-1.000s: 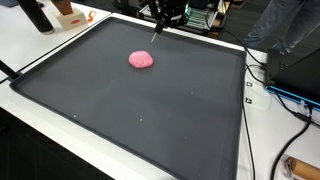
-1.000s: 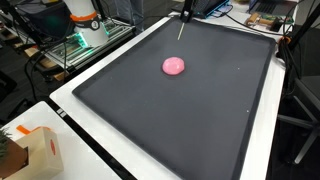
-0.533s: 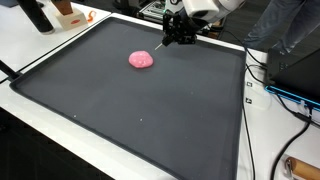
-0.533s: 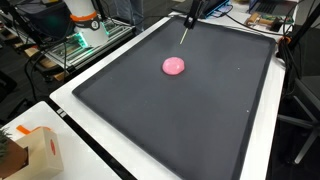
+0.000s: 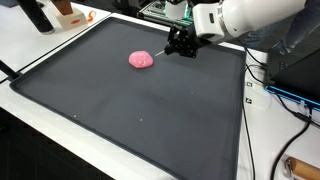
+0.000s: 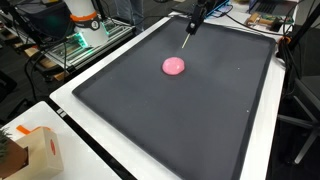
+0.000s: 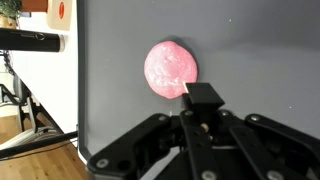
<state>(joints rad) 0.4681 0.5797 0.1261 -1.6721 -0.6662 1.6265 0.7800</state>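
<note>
Far left, in an exterior view: a dark bottle (image 5: 38, 15) and an orange-and-white box (image 5: 68, 12) stand on the white table (image 5: 30, 55), off the tray. The black tray (image 5: 150, 115) fills most of the tabletop in both exterior views. We note the pink lump (image 5: 142, 60) lying on the tray's far half, alone on the dark surface.

Just right of it hangs the gripper (image 5: 172, 46), tilted toward the lump, with its white arm (image 5: 245, 15) coming in from the upper right. The fingers are drawn together, clamped on a thin stick (image 6: 188, 37). In an exterior view the stick slants down from the gripper (image 6: 196, 14), and its tip ends near the lump (image 6: 174, 66) but apart from it. We cannot tell whether the tip touches the tray.

Wrist view: the lump (image 7: 171, 70) sits up and left of the stick's pale end (image 7: 205, 96), and the two overlap in the picture.

Right of the tray, cables (image 5: 262, 75) trail over the table.
</note>
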